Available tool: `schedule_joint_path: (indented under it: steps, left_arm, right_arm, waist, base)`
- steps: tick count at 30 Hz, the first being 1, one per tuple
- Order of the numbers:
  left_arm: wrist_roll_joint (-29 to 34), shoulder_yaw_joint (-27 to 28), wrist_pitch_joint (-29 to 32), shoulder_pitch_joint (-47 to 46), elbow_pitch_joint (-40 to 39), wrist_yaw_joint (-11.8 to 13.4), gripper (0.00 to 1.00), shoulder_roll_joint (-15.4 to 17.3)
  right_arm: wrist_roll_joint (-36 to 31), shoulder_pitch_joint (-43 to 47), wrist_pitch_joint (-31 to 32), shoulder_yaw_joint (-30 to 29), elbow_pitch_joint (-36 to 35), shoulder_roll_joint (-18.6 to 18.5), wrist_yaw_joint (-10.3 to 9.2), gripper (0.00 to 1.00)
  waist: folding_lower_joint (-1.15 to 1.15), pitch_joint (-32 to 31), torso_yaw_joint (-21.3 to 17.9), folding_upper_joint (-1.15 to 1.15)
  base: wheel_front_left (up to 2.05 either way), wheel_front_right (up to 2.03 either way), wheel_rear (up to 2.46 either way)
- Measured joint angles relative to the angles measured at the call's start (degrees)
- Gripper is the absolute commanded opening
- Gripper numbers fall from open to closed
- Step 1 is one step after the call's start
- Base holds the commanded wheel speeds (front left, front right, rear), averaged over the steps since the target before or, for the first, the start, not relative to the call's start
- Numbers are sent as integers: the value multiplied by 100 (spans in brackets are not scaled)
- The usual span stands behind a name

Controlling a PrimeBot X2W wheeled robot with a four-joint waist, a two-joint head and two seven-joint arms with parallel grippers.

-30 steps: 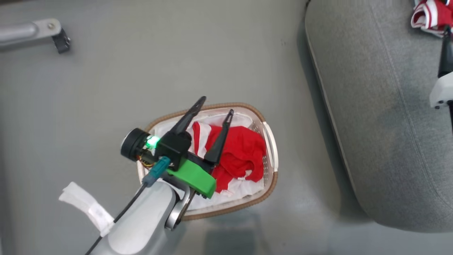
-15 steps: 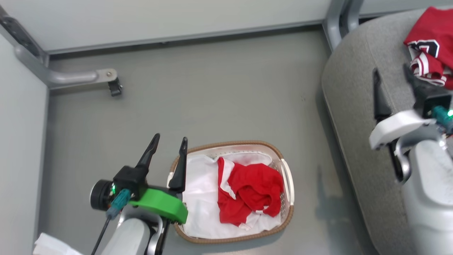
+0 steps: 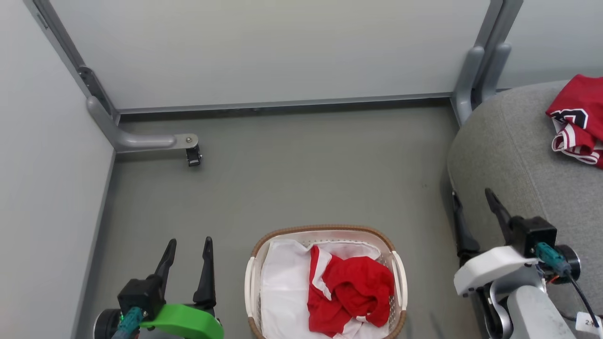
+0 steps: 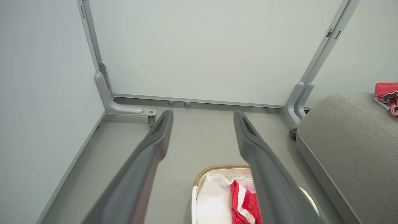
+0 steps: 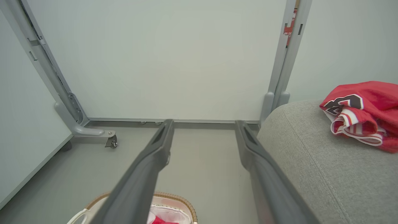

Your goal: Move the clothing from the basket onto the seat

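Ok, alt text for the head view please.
A red garment lies in a cream basket on the floor; a second red garment rests on the grey seat at right. The left gripper and right gripper are open and empty.

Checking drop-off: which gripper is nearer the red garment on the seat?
Right. The right gripper is at the seat's edge near the garment; the left gripper is left of the basket.
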Motion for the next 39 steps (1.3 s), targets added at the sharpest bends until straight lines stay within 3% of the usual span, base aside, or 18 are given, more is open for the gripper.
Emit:
schedule_joint_path:
  steps: [6,14,39]
  left_arm:
    - [73,302,1,363,-47,-90,100,-97]
    - [194,573,1,570,-132,-176,100,-193]
    - [356,749,1,624,-44,-334,100,-318]
  right_arm:
    - [480,619,0,280,-411,7,0,100]
    - [548,968,-1,508,-468,7,0,100]
    - [647,1045,-1,559,-382,7,0,100]
  waist:
    - [0,-252,61,0]
    - [0,-334,-18,0]
    - [0,-316,-83,0]
  base:
    - [0,0,0]
    - [0,0,0]
    - [0,0,0]
